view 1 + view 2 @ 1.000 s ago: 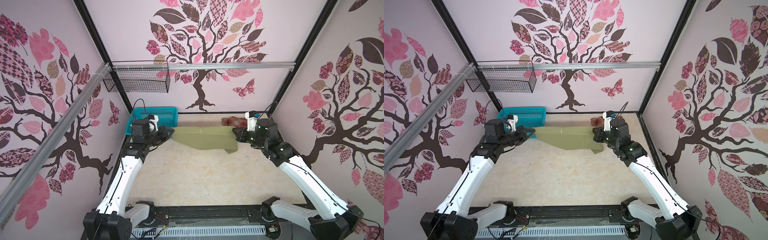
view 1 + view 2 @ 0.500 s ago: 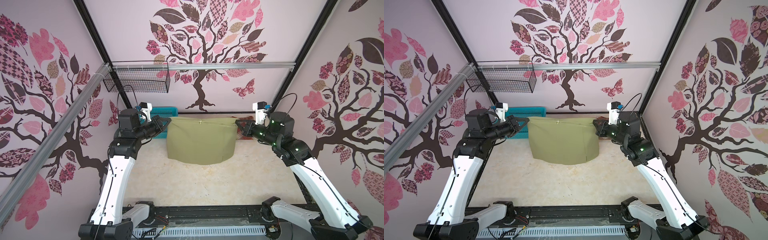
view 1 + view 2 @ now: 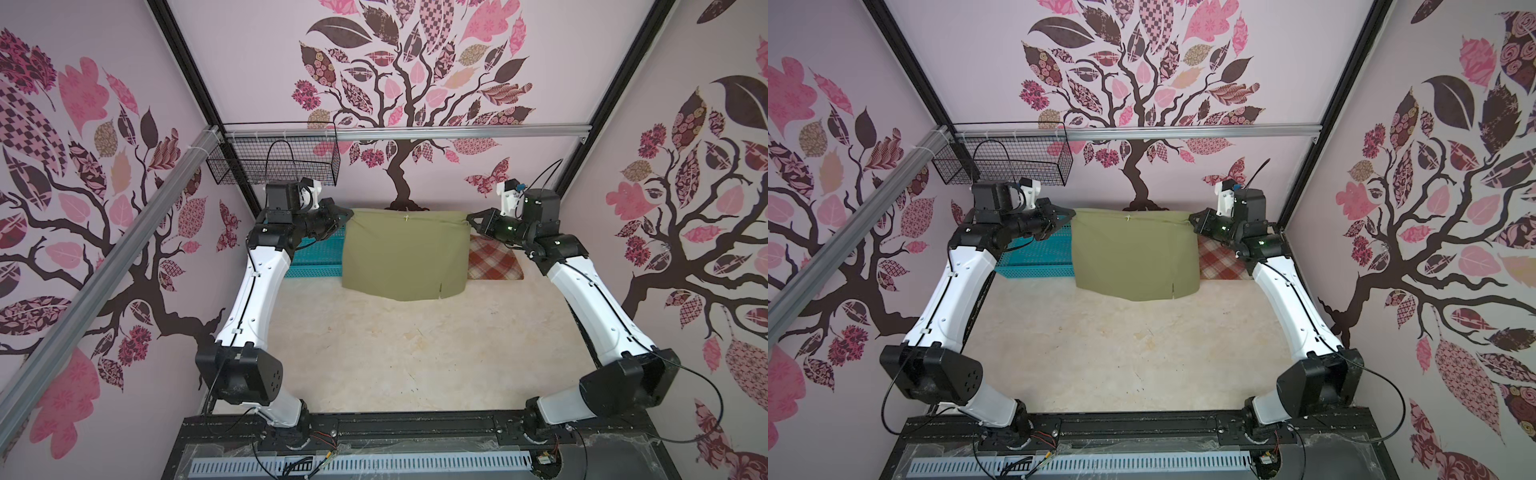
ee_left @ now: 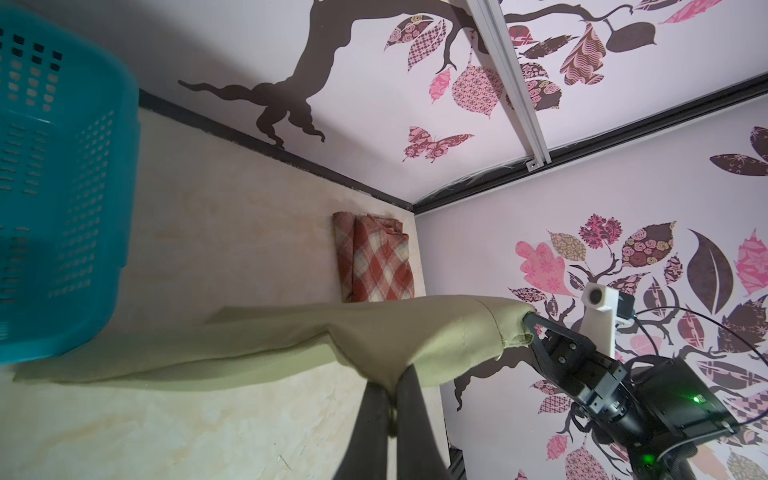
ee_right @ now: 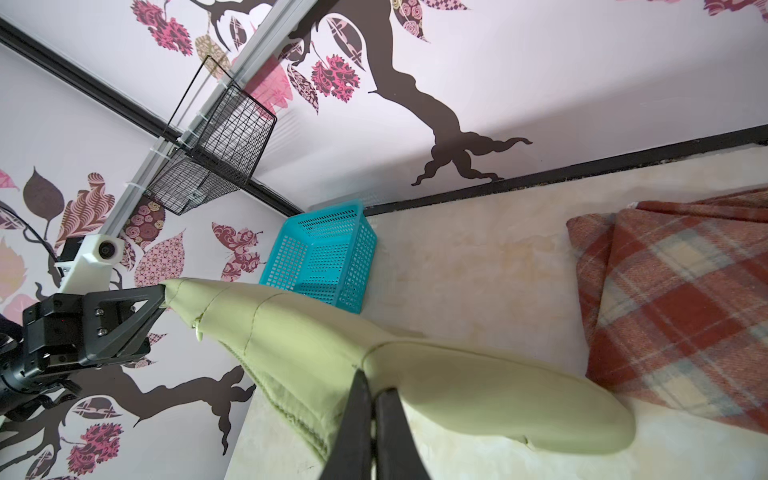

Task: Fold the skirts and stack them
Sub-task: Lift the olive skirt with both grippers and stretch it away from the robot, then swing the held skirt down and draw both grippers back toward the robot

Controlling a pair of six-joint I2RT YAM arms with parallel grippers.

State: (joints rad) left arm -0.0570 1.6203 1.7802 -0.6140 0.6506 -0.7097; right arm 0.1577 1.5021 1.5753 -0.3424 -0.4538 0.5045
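The olive-green skirt point(image 3: 405, 253) point(image 3: 1136, 253) hangs spread like a curtain at the back of the table, held by its top edge. My left gripper point(image 3: 351, 214) point(image 3: 1073, 214) point(image 4: 390, 390) is shut on its left top corner. My right gripper point(image 3: 468, 220) point(image 3: 1191, 218) point(image 5: 372, 382) is shut on the right top corner. Both arms are raised, well above the tabletop. The rust-red and cream plaid skirt point(image 3: 494, 259) point(image 3: 1223, 264) point(image 4: 376, 262) point(image 5: 673, 299) lies folded on the table at the back right, partly hidden behind the green skirt.
A turquoise plastic basket point(image 3: 316, 262) point(image 3: 1034, 259) point(image 5: 328, 257) stands at the back left, behind my left arm. A black wire basket point(image 3: 278, 166) point(image 3: 1005, 162) hangs on the rail above it. Patterned walls close in on three sides of the beige tabletop point(image 3: 395, 353).
Both arms have risen. The green skirt, low over the table a second ago, now hangs stretched and upright between the grippers.
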